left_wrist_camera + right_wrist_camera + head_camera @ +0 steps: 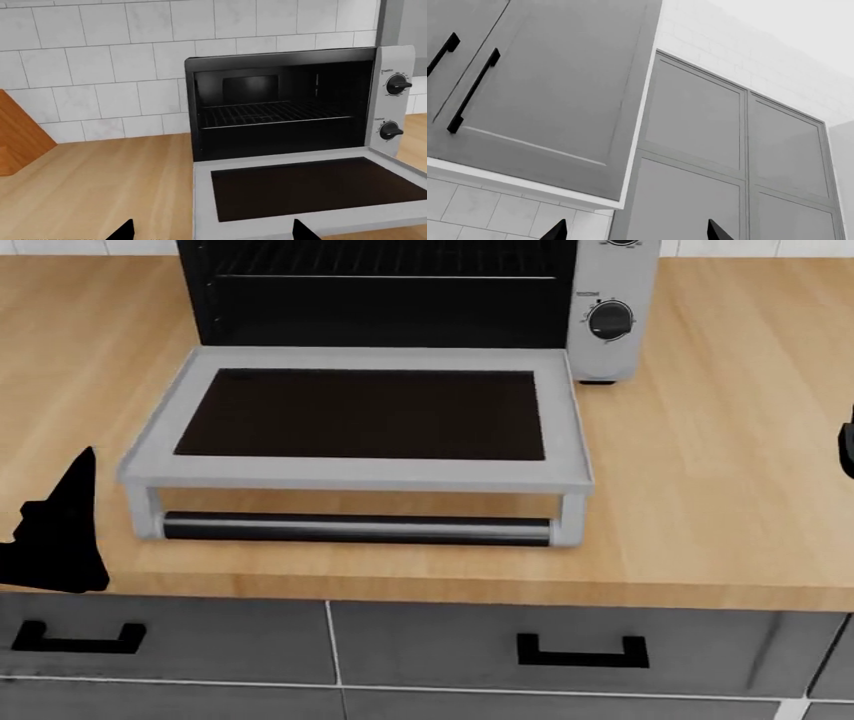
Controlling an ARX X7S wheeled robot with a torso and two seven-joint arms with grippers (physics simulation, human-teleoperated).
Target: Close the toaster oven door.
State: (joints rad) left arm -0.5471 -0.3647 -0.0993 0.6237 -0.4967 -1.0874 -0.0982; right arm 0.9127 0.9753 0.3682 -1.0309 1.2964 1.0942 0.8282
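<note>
The toaster oven stands on the wooden counter against the tiled wall, black inside with a wire rack and black knobs. The toaster oven door hangs open, lying flat and level, dark glass up, bar handle at its front edge. It also shows in the left wrist view. My left gripper is open and empty, just in front of the door's left front corner; it shows black at the left of the head view. My right gripper is open and empty, pointing up at wall cabinets.
Grey drawers with black handles run below the counter's front edge. A wooden object stands at the far left of the counter. Grey upper cabinets hang above. A sliver of my right arm shows at the head view's right edge.
</note>
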